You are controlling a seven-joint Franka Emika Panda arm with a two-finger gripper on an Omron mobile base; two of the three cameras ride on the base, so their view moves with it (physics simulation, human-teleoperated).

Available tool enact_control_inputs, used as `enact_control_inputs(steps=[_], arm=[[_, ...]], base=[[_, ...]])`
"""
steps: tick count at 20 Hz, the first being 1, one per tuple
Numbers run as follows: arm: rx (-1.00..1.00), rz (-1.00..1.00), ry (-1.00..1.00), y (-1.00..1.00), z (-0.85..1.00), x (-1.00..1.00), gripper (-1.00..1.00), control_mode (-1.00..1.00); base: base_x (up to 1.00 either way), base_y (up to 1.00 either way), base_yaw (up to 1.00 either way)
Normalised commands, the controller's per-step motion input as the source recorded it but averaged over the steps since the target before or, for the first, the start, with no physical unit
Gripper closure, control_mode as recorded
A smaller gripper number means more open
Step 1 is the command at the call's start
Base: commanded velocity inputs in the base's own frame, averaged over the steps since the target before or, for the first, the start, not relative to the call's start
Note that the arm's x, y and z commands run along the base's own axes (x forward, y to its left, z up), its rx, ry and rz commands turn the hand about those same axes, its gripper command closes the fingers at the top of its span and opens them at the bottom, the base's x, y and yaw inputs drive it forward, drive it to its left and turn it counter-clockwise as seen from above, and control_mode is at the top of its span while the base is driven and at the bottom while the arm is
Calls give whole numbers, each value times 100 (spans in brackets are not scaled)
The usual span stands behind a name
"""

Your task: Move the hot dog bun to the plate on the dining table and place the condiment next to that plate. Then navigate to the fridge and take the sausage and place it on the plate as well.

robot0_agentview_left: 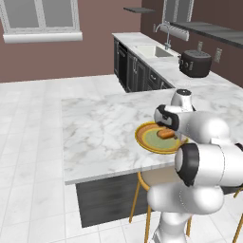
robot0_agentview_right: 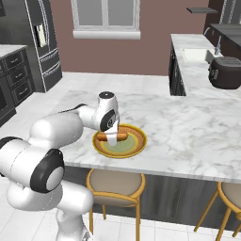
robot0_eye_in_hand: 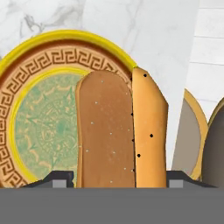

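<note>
One hot dog bun [robot0_eye_in_hand: 120, 131] fills the middle of the hand view, its two halves side by side with the lengthwise split between them, and the two dark finger tips of the gripper [robot0_eye_in_hand: 117, 180] stand one on either side of it — the jaws sit partly open around the bun, so the hand looks closed on it, though the actual contact at the pads is hidden at the bottom of that view. From the right base view the bun [robot0_agentview_right: 121, 137] lies across the plate [robot0_agentview_right: 136, 146], on or just over its greenish centre, with the white hand coming down onto it from above; whether it rests on the plate or is held a little above it I cannot tell. The plate [robot0_agentview_left: 144, 137] sits near the front edge of the dining table [robot0_agentview_left: 99, 128], towards the side where the arm reaches in — the bun [robot0_agentview_left: 166, 135] shows as a small orange-tan piece by the hand in the left base view. Wooden stools [robot0_agentview_right: 113, 183] stand under the table edge below the plate. The fridge [robot0_agentview_right: 40, 42] stands in the far left corner of the right base view, doors closed. On the back counter are a sink [robot0_agentview_left: 154, 51] and a dark toaster [robot0_agentview_left: 194, 63].
</note>
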Motion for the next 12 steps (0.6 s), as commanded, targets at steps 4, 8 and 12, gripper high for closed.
enact_control_inputs(steps=[4,8,12], arm=[[1,-1,0,0,-29,21,100,-100],[1,-1,0,0,-20,22,100,-100],[1,-1,0,0,-13,18,100,-100]], base=[[0,0,0],[0,0,0],[0,0,0]])
